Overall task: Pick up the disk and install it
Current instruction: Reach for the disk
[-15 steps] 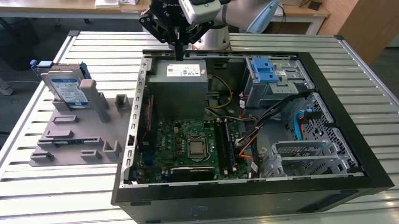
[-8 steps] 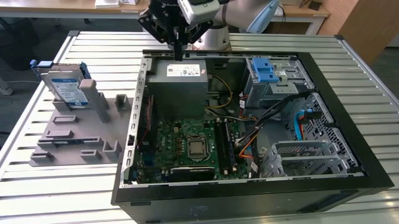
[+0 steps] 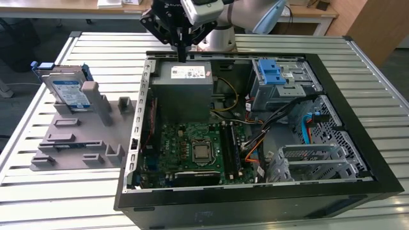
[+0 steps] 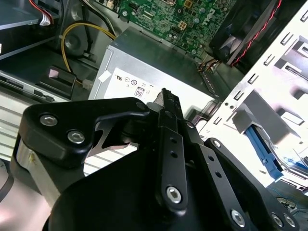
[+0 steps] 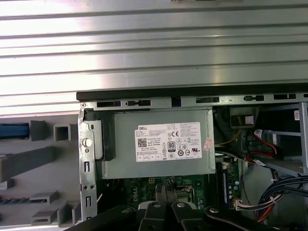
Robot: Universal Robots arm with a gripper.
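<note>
Disk [image 3: 66,90] stands on edge in the grey holder [image 3: 73,139] outside the case, well apart from the pincer [image 3: 184,53], toward the exterior view's left. Disk's long axis is near upright, slightly tilted. Pincer is closed on nothing, fingertips together, hanging just above the power-supply box [image 3: 185,93].
</note>
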